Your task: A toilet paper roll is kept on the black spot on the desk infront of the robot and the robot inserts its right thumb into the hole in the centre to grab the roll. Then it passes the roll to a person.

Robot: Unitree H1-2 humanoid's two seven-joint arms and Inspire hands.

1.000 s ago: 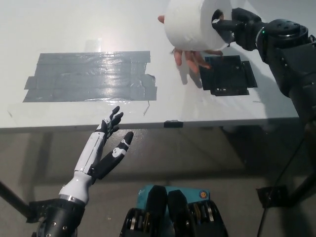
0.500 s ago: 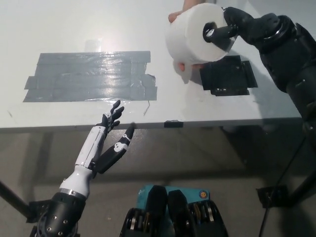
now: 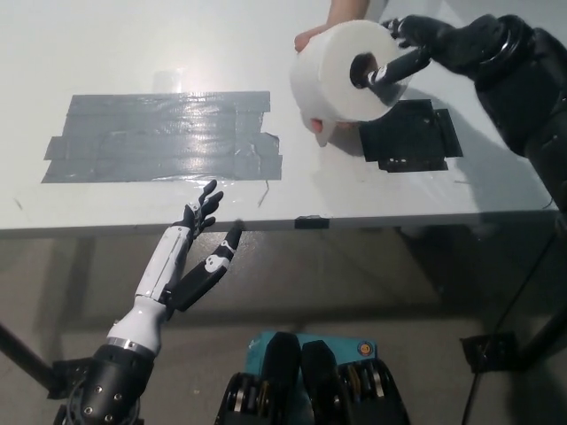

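- One toilet paper roll [image 3: 341, 71] is up in the air above the desk [image 3: 133, 53], near the far right, just left of the black spot [image 3: 412, 135].
- One person's hand [image 3: 321, 44] cups the roll from behind and below, fingers showing at its top and bottom edges.
- The black right hand [image 3: 409, 49] sits at the roll's right face, its thumb at the centre hole; whether it grips the roll I cannot tell.
- The white left hand [image 3: 197, 252] rests low by the desk's near edge, fingers spread, holding nothing.
- One grey tape patch [image 3: 159, 137] lies on the desk's left side.
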